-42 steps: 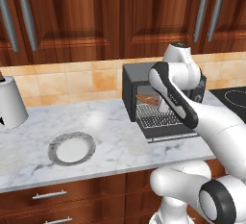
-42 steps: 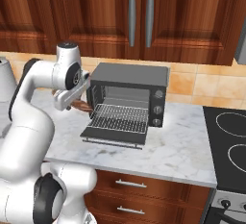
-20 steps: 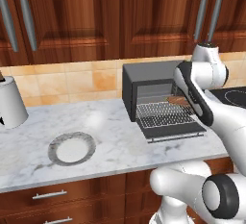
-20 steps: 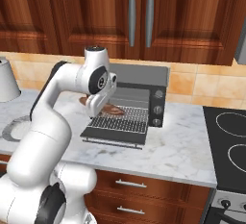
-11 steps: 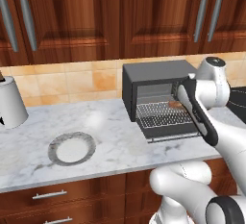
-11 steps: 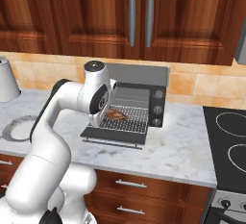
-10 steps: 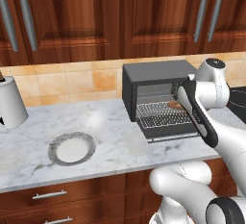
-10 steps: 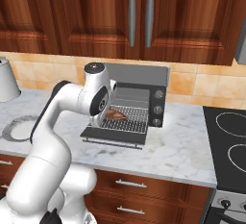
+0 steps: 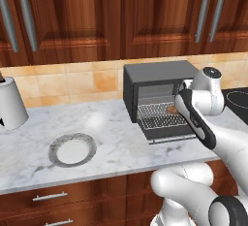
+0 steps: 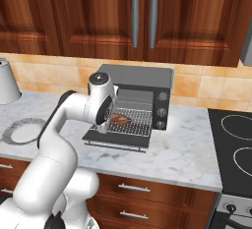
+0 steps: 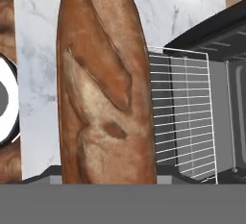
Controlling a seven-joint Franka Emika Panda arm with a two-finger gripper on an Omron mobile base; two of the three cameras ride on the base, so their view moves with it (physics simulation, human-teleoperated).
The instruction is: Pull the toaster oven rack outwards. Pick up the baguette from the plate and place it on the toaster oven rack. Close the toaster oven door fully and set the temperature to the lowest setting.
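Observation:
The dark grey toaster oven (image 9: 154,90) (image 10: 140,83) stands on the marble counter with its door (image 9: 167,134) (image 10: 114,140) dropped open. Its wire rack (image 9: 156,116) (image 10: 135,121) (image 11: 178,115) is drawn out over the door. My gripper (image 10: 113,119) is shut on the reddish-brown baguette (image 10: 120,118) (image 9: 171,108) (image 11: 103,83) and holds it low over the rack's middle. I cannot tell whether the loaf touches the wires. In the hand view the fingertips are hidden. The plate (image 9: 72,150) (image 10: 18,130) lies bare on the counter, well to the oven's left.
A white canister (image 9: 10,104) (image 10: 6,81) stands at the counter's far left by the tiled wall. The oven's knobs (image 10: 160,111) run down its right panel. A black cooktop (image 10: 234,147) lies to the oven's right. Wooden cabinets hang above.
Over two seconds the arm carried the baguette from the oven's left side to above the pulled-out rack. In the last half second it has moved down a little.

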